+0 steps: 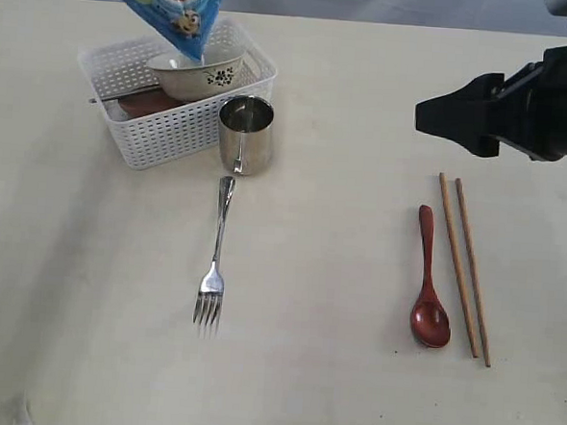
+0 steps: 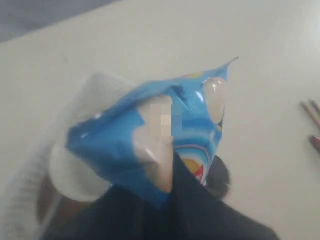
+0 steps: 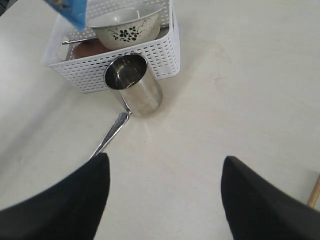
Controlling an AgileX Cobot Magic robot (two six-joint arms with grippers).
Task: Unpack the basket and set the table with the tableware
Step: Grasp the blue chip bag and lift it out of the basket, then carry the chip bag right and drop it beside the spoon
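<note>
The white basket (image 1: 178,134) stands at the back left of the table (image 1: 330,389). In it are the floral bowl (image 1: 198,72), a reddish-brown plate (image 1: 144,103) and a silver knife (image 3: 77,41). A blue chip bag (image 1: 171,1) hangs over the basket, with my left gripper (image 2: 172,167) shut on it. The steel cup (image 1: 246,133) stands against the basket's front. The fork (image 1: 215,257) lies in front of the cup. The dark red spoon (image 1: 429,284) and the chopsticks (image 1: 465,267) lie at the right. My right gripper (image 3: 165,172) hovers open and empty above the table.
The right arm's black body (image 1: 521,102) shows just beyond the far ends of the chopsticks. In the left wrist view the bag (image 2: 150,135) hides most of the basket and bowl below it.
</note>
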